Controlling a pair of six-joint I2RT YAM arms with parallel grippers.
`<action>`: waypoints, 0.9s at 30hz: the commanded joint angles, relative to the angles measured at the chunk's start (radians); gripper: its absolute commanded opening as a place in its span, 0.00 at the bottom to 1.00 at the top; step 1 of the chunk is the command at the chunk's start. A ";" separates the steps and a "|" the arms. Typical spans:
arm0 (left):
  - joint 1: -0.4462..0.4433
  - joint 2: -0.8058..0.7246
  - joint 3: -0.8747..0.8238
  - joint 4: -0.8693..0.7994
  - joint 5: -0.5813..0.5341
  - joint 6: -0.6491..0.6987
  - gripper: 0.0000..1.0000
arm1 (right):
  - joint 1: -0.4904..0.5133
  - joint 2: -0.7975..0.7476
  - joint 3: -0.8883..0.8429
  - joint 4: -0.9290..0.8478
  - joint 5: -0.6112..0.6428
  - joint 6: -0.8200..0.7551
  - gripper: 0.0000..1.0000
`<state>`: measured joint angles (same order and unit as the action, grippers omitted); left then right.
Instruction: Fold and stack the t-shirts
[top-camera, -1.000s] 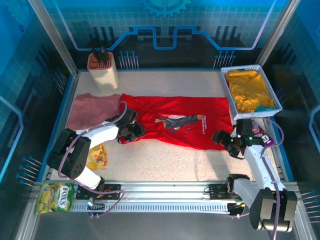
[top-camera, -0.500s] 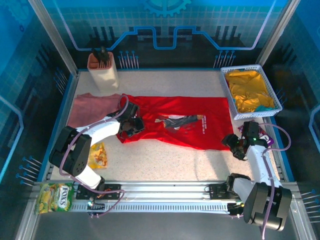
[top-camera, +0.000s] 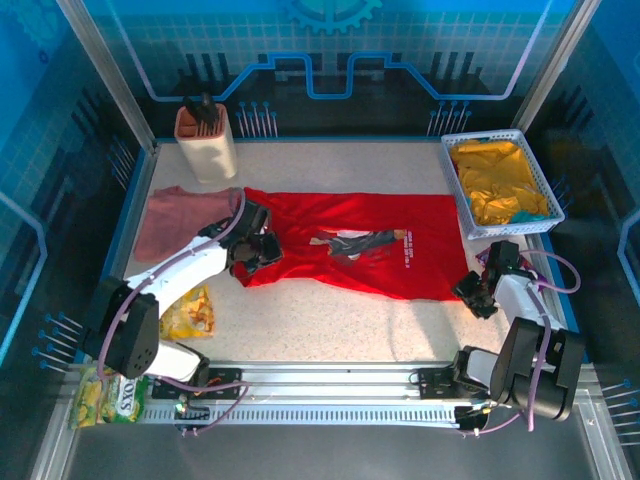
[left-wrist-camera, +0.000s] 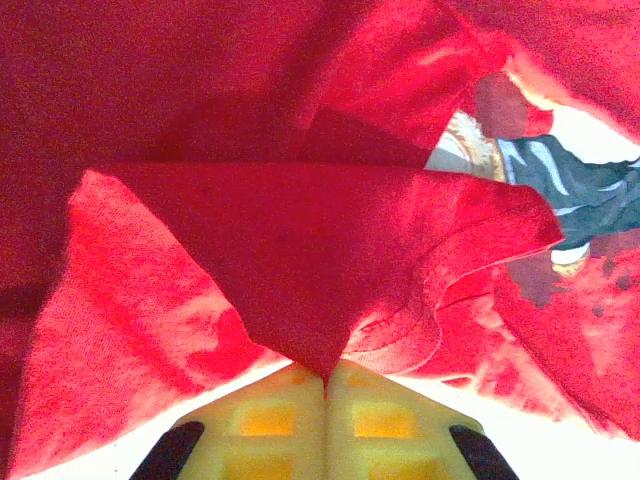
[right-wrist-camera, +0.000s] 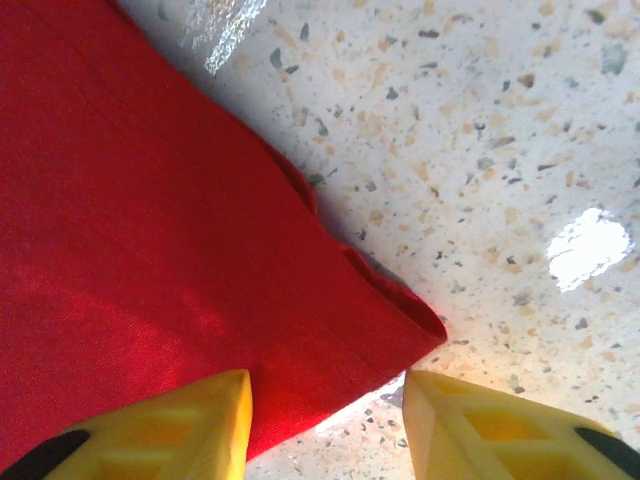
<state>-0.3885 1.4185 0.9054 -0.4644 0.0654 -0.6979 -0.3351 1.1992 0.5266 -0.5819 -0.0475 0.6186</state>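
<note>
**A:** Checking the last second: right fingers (right-wrist-camera: 170, 425) have slid right along the near hem of the red shirt (top-camera: 350, 215) and now sit at its near-right corner. Left fingers (left-wrist-camera: 265, 420) have risen a little.

**B:** Grip state?

**A:** Left: together, clamped on a peak of red cloth. Right: apart, straddling the corner with nothing gripped. The cloth there lies flat on the table (right-wrist-camera: 520, 150).

**B:** Meaning for the fold?

**A:** My read is that one end is held and the other is lined up. Right has to close on that corner before it lifts (judgement, not seen). No fold is made yet. The red shirt is spread wide across the middle of the table, print up. The pink shirt lies at far left, meeting the red one's end; whether it touches or overlaps, I can't tell. Nothing is stacked.

**B:** What does the top cam miss?

**A:** Finger state, since the wrists cover it from above. The left wrist cam shows the pinch, with cloth tented around it and the print (left-wrist-camera: 580, 200) off to the right. The right wrist cam shows the hem corner between the fingers, nearer the right-hand one.

**B:** And the wrist cams?

**A:** Layout. The top cam gives the red shirt's full span, the pink shirt's spot, and the basket (top-camera: 455, 185) of shiny gold packets just past the right end.
</note>
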 joint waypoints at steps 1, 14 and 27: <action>-0.001 -0.041 0.040 -0.082 0.006 0.036 0.00 | -0.014 0.035 0.028 0.047 -0.002 -0.010 0.39; -0.001 -0.056 0.072 -0.128 0.032 0.037 0.00 | -0.018 0.109 0.107 0.041 -0.045 -0.043 0.00; 0.063 -0.032 0.377 -0.293 -0.022 0.164 0.00 | -0.019 0.151 0.250 -0.045 -0.182 -0.003 0.01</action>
<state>-0.3500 1.3750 1.2243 -0.6964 0.0628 -0.5926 -0.3481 1.3277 0.7319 -0.5892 -0.1673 0.5964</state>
